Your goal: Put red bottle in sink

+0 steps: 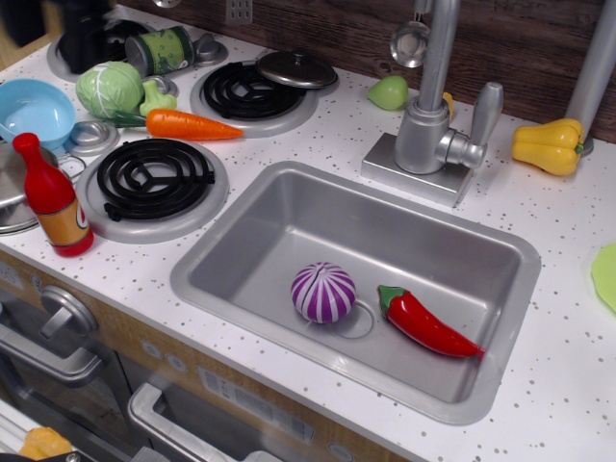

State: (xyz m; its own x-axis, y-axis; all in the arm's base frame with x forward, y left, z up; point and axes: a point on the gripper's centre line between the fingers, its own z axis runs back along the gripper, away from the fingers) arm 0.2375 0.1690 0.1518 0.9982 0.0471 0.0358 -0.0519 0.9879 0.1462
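Note:
The red bottle (53, 197), with a red cap and an orange-yellow label, stands upright on the white counter at the left, beside the front burner (154, 178). The steel sink (274, 226) lies in the middle and holds a purple onion (323, 292) and a red chili pepper (423, 322). My gripper (85, 38) is a dark blurred shape at the top left corner, over the back left burner, far from the bottle. Its jaws are too blurred to read.
A carrot (192, 125), a cabbage (110, 89), a green can (162, 50) and a blue bowl (34, 108) lie around the burners. A pot lid (294, 69) sits on the back burner. The faucet (433, 115) and a yellow pepper (549, 144) stand behind the sink.

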